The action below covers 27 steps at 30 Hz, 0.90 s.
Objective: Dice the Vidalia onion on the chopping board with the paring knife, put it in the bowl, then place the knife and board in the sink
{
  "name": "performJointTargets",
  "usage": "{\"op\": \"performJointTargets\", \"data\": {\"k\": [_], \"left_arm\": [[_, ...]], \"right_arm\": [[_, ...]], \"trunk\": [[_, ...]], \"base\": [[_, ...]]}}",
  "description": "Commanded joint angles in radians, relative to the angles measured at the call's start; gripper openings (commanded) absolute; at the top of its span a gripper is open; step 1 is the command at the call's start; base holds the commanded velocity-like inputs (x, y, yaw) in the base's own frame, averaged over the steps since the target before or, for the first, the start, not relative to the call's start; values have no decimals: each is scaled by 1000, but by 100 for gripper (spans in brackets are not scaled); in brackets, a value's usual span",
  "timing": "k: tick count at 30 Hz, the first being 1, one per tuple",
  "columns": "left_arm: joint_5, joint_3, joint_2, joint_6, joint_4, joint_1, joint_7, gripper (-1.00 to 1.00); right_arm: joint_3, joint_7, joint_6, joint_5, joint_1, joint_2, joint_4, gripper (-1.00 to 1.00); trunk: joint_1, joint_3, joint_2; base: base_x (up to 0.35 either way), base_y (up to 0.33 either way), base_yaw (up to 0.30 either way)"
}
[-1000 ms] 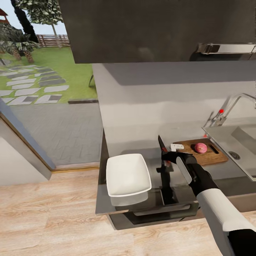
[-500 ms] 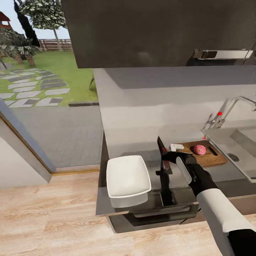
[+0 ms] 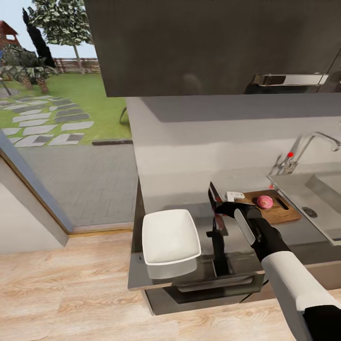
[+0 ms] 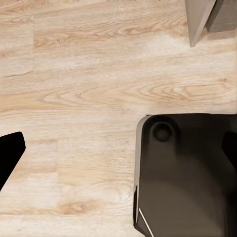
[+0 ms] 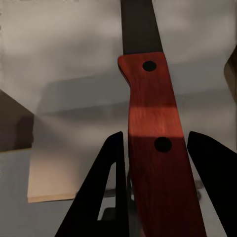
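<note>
From the head camera, the paring knife [image 3: 215, 201] is seen raised above the countertop [image 3: 303, 241], its dark blade pointing up and away, clasped at the handle by the right gripper [image 3: 222, 208] on the end of the black-and-white right arm. Just beyond the gripper, the chopping board [image 3: 272, 208] lies flat on the counter beside the sink [image 3: 319, 199], and the Vidalia onion [image 3: 264, 201] is seen sitting whole on the board, apart from the knife. The bowl [image 3: 170, 237] is set on the counter's near left corner, well apart from the board. The curved faucet [image 3: 303, 149] with its red dot is seen behind the basin, and a dark wall cabinet [image 3: 213, 42] hangs overhead. A garden with stepping stones is visible through the opening at left.

In the left wrist view, light wooden flooring [image 4: 74, 98] is seen, along with the dark robot base [image 4: 187, 173]. A black fingertip [image 4: 7, 155] is caught at one edge and another sliver at the opposite edge, so the left gripper is seen spread wide with nothing between its fingers.

In the right wrist view, the knife's red handle [image 5: 155, 148] with two dark rivets is gripped between the two black fingers [image 5: 106, 187], the dark blade running on past them over the grey counter.
</note>
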Motion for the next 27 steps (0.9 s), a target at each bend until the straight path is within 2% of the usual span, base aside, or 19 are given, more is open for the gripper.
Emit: {"op": "performJointTargets", "data": {"k": [1, 18, 27], "left_arm": [[10, -8, 1, -2, -2, 0, 4, 100], [10, -8, 1, -2, -2, 0, 4, 100], [9, -8, 1, -3, -2, 0, 4, 100]], "right_arm": [[3, -3, 4, -4, -1, -1, -1, -100], [4, -3, 4, -4, -1, -1, -1, -100], [4, -3, 4, -4, -1, -1, -1, -100]], "trunk": [[1, 0, -2], [1, 27, -2], [1, 41, -2]], "base": [[0, 0, 0], [-5, 0, 0], [-265, -94, 0]]}}
